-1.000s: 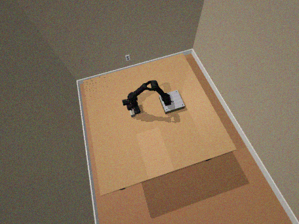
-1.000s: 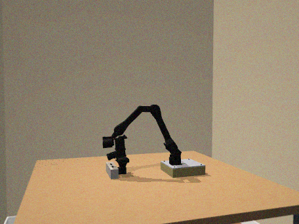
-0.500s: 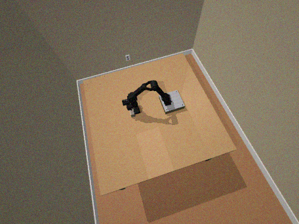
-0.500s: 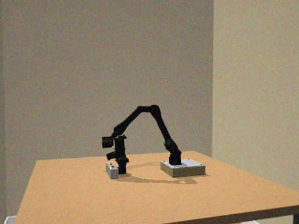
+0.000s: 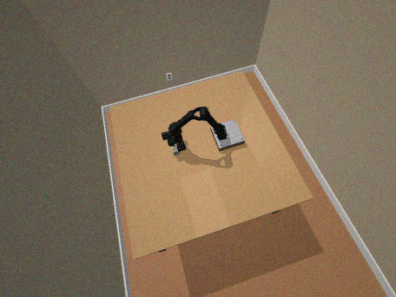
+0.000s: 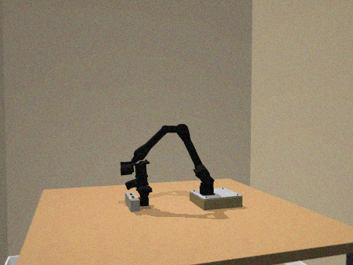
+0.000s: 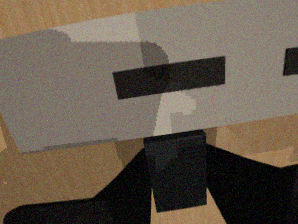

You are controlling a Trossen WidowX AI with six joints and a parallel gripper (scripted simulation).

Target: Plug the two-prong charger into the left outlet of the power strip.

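The power strip (image 5: pixel 175 150) (image 6: pixel 135 204) (image 7: pixel 260 35) is a light grey block on the table, with dark outlet recesses on its top. In the wrist view, one whole recess (image 7: pixel 170 78) is near the middle and part of another (image 7: pixel 292 62) is at the right edge. My gripper (image 5: pixel 181 148) (image 6: pixel 144 202) (image 7: pixel 170 150) points down beside the strip, shut on the dark charger (image 7: pixel 175 182). In the wrist view the charger's far end meets the strip's near long edge, below the whole recess. Its prongs are not visible. Whether it touches the strip is unclear.
The arm's base stands on a grey-topped box (image 5: pixel 236 132) (image 6: pixel 228 194), right of the strip in the top and exterior views. The arm arches between them. The wooden table (image 5: pixel 260 182) (image 6: pixel 248 228) bears both. A wall outlet (image 5: pixel 168 76) is on the far wall.
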